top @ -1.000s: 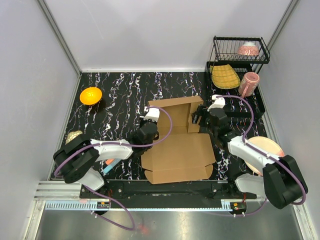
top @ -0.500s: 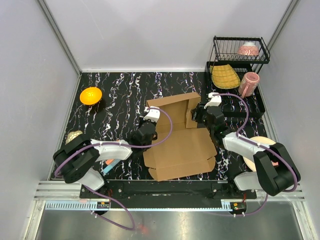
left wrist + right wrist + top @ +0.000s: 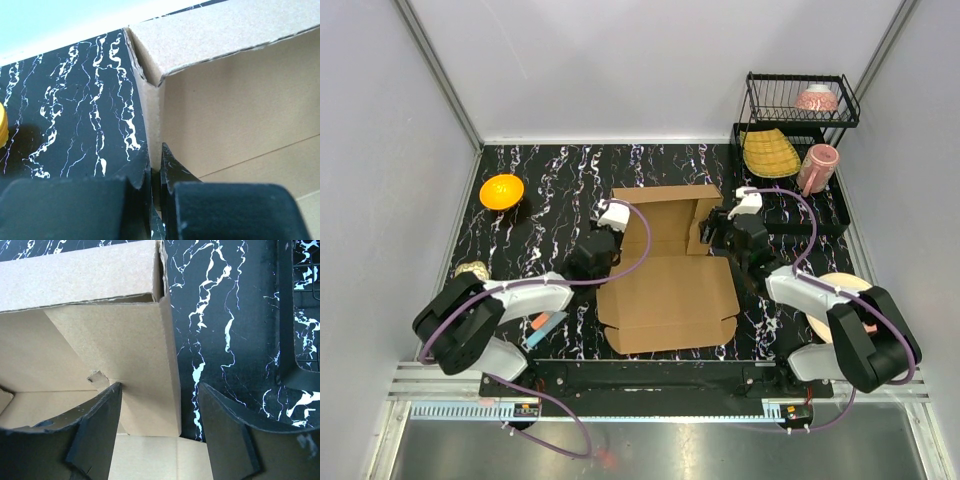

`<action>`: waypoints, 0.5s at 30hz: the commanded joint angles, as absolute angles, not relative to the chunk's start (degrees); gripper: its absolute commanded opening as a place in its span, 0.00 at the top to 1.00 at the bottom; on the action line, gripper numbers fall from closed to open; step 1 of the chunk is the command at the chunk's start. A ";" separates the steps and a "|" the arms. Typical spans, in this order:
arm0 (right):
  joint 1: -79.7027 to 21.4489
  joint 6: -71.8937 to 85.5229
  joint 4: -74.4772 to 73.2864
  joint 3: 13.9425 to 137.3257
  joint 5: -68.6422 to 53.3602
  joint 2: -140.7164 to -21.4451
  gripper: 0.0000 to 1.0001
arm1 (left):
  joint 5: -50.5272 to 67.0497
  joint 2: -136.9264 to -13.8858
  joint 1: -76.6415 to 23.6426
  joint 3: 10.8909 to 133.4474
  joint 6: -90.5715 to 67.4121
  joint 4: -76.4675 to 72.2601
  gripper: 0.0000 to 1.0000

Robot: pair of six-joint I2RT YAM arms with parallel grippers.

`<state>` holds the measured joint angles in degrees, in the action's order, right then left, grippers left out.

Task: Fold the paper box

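Squared up since half a second ago: paper box [image 3: 665, 300], then skewed, now straight along the near edge of the black marbled surface [image 3: 550, 180] and nudged a little leftward. Far left, orange bowl [image 3: 502, 191], well apart from the box; closer to the left arm's base, small pale round thing [image 3: 470, 270], half hidden, and a blue and orange pen [image 3: 545, 327] just beside the arm. Next along, left claw [image 3: 155, 172], further from the arm bases than before, pinched narrow on the box's upright left side wall right at the far left corner, one finger [image 3: 140, 172] outside over the surface, the other inside, cardboard held between. In the middle, big base panel of the box lying flat, near flap with its small tabs flat too, far wall standing upright with its top edge folded over. At the far right corner, right claw [image 3: 160, 387], spread wide, straddling the upright right side flap: one finger inside the box, the other outside over the surface with a gap to the cardboard; contact of the inner finger with the flap impossible to tell. Rightmost, black wire rack [image 3: 800, 120] holding a pink bowl [image 3: 817, 98] on top, a yellow woven dish [image 3: 770, 152] and a pink mug [image 3: 818, 165] below, and nearer, a pale plate [image 3: 850, 285] under the right arm.
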<state>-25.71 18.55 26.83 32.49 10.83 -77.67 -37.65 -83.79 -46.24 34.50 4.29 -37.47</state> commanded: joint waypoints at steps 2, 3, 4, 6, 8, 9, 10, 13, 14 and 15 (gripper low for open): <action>-25.49 19.86 24.70 32.70 11.77 -73.05 0.29 | -16.46 -79.19 -41.85 36.74 4.66 -29.54 1.00; -25.40 19.86 24.61 32.70 11.95 -72.69 0.28 | -13.04 -79.02 -41.40 36.83 4.66 -28.75 1.00; -25.40 19.86 24.70 32.52 11.95 -72.51 0.28 | -11.44 -78.93 -40.96 37.09 4.75 -27.09 1.00; -25.40 19.60 24.96 32.96 11.78 -72.33 0.28 | -7.67 -79.80 -40.34 37.70 5.53 -25.32 1.00; -25.49 19.08 25.22 33.66 10.64 -73.38 0.27 | -6.34 -80.85 -40.34 38.50 5.28 -23.73 1.00; -25.49 18.81 25.14 34.01 10.29 -73.91 0.28 | -5.11 -81.03 -40.34 38.67 5.10 -23.73 1.00; -25.49 18.72 25.05 34.27 9.76 -74.61 0.28 | -4.66 -81.38 -40.34 38.67 4.58 -23.90 1.00; -25.49 18.54 24.00 35.50 9.41 -77.86 0.33 | -3.87 -81.74 -40.34 38.85 3.34 -24.08 1.00; -25.49 18.54 23.47 35.68 9.40 -79.09 0.36 | -3.95 -81.74 -40.34 38.85 3.08 -24.08 1.00; -25.49 18.46 23.55 35.60 9.40 -79.54 0.39 | -3.96 -81.74 -40.34 38.85 2.99 -24.08 1.00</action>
<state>-25.71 19.11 23.11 33.30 9.61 -76.07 -16.60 -81.28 -38.68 37.15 3.25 -25.87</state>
